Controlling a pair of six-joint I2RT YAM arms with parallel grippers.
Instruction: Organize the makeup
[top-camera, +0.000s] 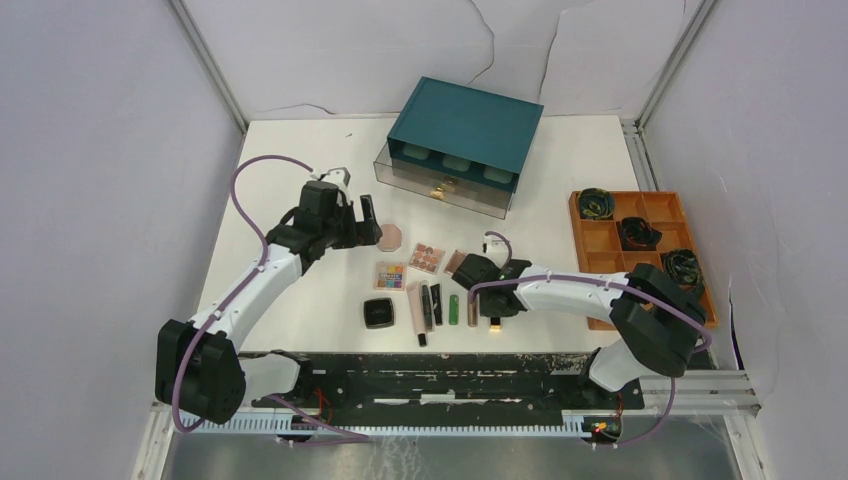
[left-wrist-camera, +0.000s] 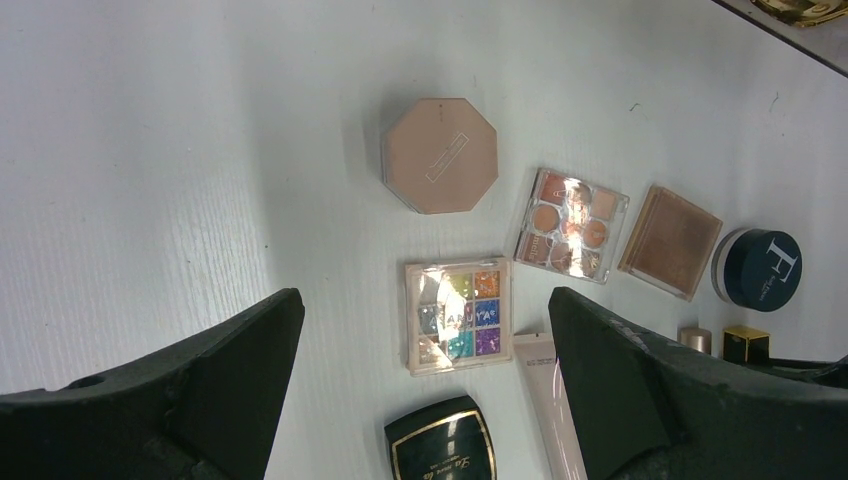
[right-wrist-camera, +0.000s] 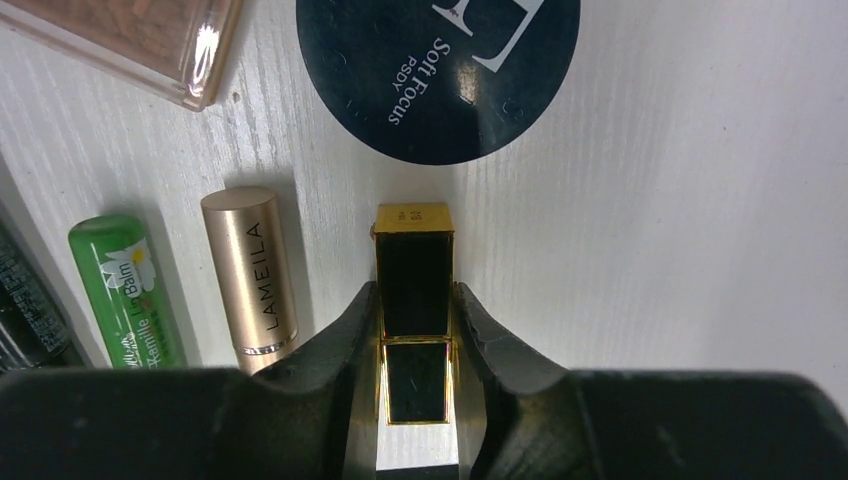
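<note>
Right gripper (right-wrist-camera: 415, 300) is clamped on the black-and-gold square lipstick tube (right-wrist-camera: 414, 255), flat on the white table (right-wrist-camera: 700, 250). Risk: dark blue round compact (right-wrist-camera: 440, 70) just beside at 12 o'clock, gold cylindrical tube (right-wrist-camera: 250, 270) at 9. A skewed lift could knock either. Left gripper (left-wrist-camera: 425, 305) wide open, empty.

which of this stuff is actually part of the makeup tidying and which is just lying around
Job: teal drawer box, pink compact, colourful palette, peach palette, brown compact, blue compact, black compact, green balm, gold tube, slim tubes, black lipstick in the right gripper.
Lying about: orange tray, coiled cables.
</note>
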